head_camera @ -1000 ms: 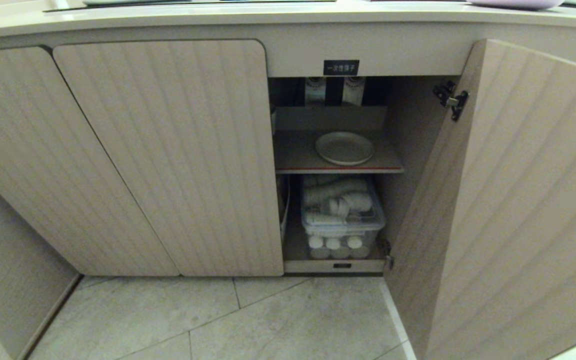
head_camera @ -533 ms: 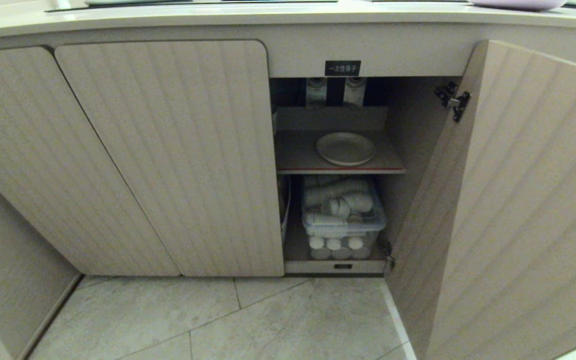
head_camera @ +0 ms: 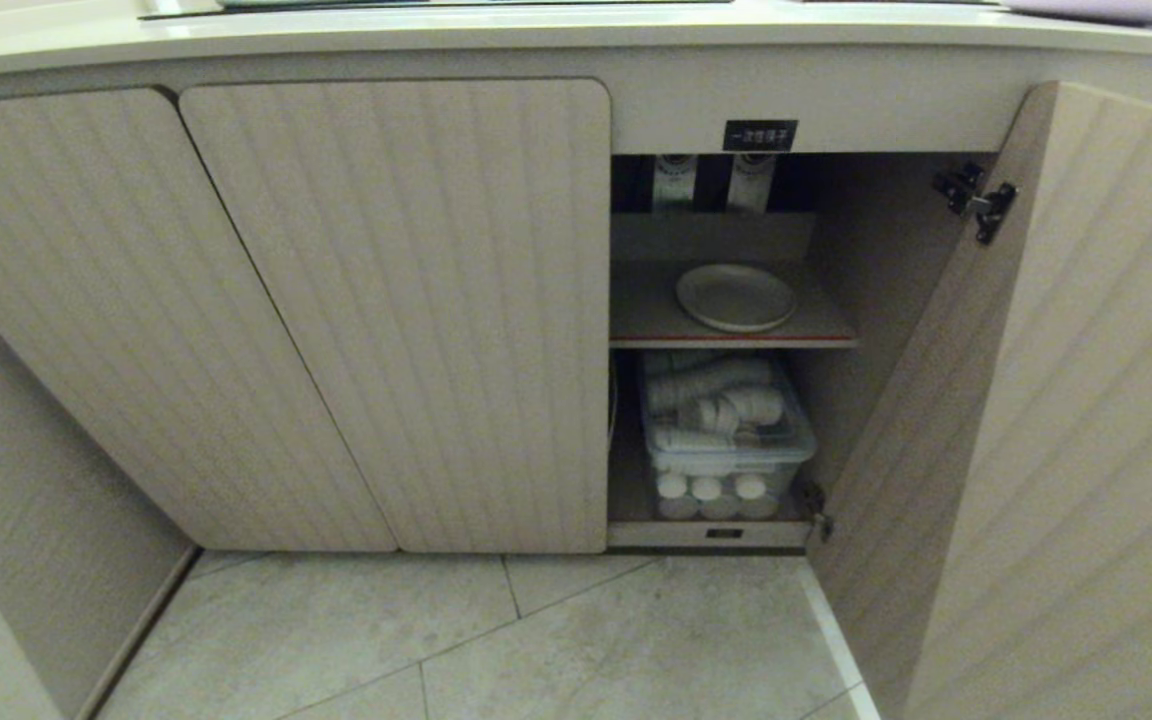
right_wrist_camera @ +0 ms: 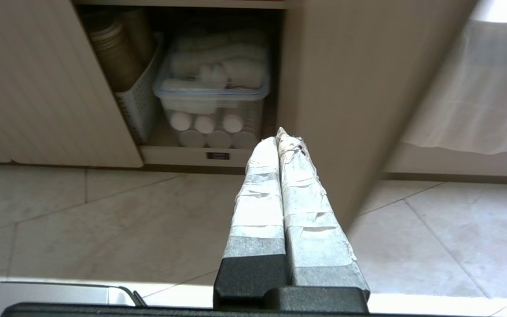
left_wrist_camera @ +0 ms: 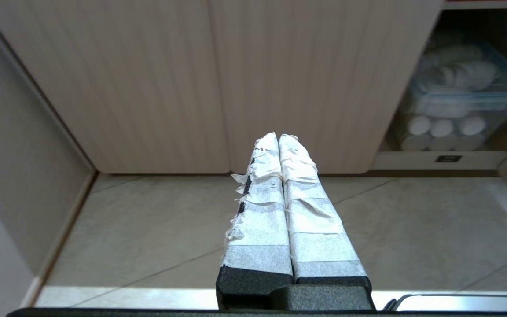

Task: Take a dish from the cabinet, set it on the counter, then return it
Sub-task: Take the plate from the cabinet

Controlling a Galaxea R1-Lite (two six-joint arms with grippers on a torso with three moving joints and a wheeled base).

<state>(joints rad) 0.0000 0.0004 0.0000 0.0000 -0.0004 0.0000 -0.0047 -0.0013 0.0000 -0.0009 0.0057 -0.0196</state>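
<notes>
pale marbled floor tiles [head_camera: 576, 640] with thin grout lines, a beige side wall [head_camera: 6, 560], and a white curtain [right_wrist_camera: 478, 88].

Cream dish [head_camera: 736, 297], ribbed beige cabinet [head_camera: 406, 300], black label [head_camera: 759, 135]

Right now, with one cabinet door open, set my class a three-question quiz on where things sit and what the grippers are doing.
1. True or false: the round cream-beige plate lies on the beige ribbed cabinet's inner shelf.
2. What sits directly below that shelf? A) a clear lidded plastic bin of white items B) a stack of blue plates C) nothing
3. Fill in: the tape-wrapped left gripper and right gripper are both ____ and hold nothing.

Key: 1 true; 2 A; 3 shut.
</notes>
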